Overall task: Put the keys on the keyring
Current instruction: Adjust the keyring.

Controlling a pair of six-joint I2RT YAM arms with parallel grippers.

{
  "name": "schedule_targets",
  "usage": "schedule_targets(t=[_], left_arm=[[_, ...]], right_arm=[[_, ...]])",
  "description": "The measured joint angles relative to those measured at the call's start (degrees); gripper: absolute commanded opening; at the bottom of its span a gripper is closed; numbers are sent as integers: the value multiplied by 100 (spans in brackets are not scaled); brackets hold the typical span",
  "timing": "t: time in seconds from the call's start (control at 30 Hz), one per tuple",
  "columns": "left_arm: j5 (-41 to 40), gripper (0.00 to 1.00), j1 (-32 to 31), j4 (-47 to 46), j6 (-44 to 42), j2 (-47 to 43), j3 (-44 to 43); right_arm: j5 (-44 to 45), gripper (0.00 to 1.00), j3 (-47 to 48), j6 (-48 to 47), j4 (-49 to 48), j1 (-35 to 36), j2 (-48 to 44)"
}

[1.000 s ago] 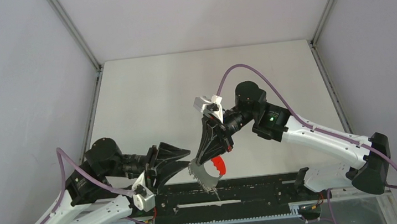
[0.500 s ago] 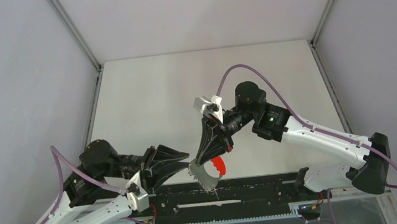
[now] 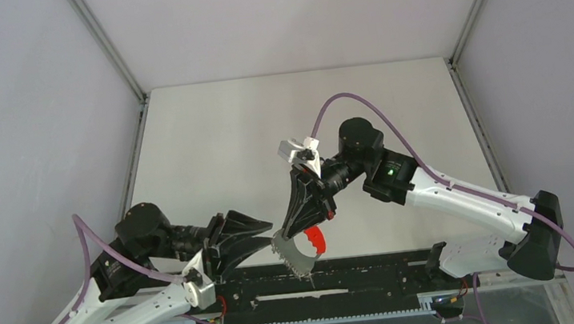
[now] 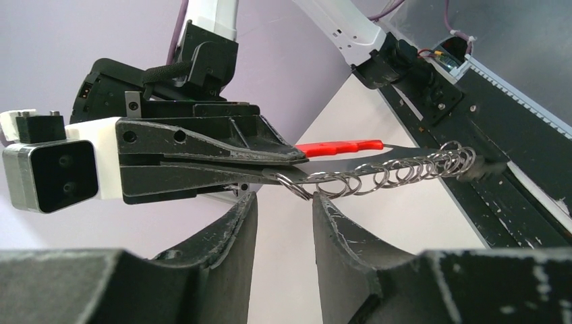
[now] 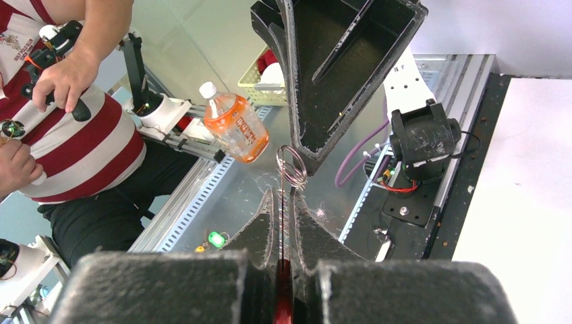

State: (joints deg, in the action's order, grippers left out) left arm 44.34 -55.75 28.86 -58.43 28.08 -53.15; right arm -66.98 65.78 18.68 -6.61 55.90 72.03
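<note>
My right gripper (image 3: 283,233) is shut on the end of a flat grey plate with a bright red grip (image 3: 318,241), held in the air over the table's near edge. The plate carries a row of linked silvery rings (image 4: 391,174). The end ring, the keyring (image 4: 297,185), sticks out past the right fingertips (image 5: 291,165). My left gripper (image 4: 283,197) is open, its tips just under that end ring, which touches one fingertip, and nothing is gripped. I cannot make out separate keys.
A black rail (image 3: 360,275) runs along the near table edge below the grippers. Grey walls close in the left and right sides. Beyond the edge, the right wrist view shows an orange bottle (image 5: 236,128) and a person (image 5: 74,135).
My left arm has drawn back a little to the left, and its jaws have narrowed slightly. The right arm and the plate have stayed still.
</note>
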Motion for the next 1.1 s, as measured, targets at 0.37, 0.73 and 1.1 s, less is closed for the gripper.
schedule_targets(t=[0.37, 0.73, 1.1], left_arm=[[-2, 26, 0, -304, 468, -2, 0], [-2, 9, 0, -363, 452, -13, 0], [-66, 1, 0, -157, 59, -39, 0]], right_arm=[[2, 0, 2, -7, 13, 0, 9], [2, 0, 2, 13, 0, 0, 9], [24, 0, 2, 79, 7, -24, 9]])
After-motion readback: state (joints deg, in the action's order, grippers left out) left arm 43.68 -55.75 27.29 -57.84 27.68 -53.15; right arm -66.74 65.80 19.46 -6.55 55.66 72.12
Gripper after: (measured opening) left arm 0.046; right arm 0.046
